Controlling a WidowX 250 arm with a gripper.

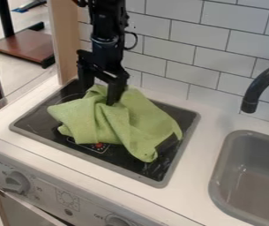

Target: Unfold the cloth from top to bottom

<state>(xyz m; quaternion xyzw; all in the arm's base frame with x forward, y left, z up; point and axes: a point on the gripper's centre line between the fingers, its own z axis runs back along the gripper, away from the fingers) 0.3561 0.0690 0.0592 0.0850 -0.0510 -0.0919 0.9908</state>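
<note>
One green cloth (135, 128) bunched up on the black cooktop (39, 119), gripper (101, 94) down at the cloth toward the cooktop's back, fingers spread wide, can't tell if fabric's caught between them tbh.

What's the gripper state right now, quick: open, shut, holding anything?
Gripper: open, fingers apart at the far part of the bunched green cloth; no grip on it that I can make out.
</note>
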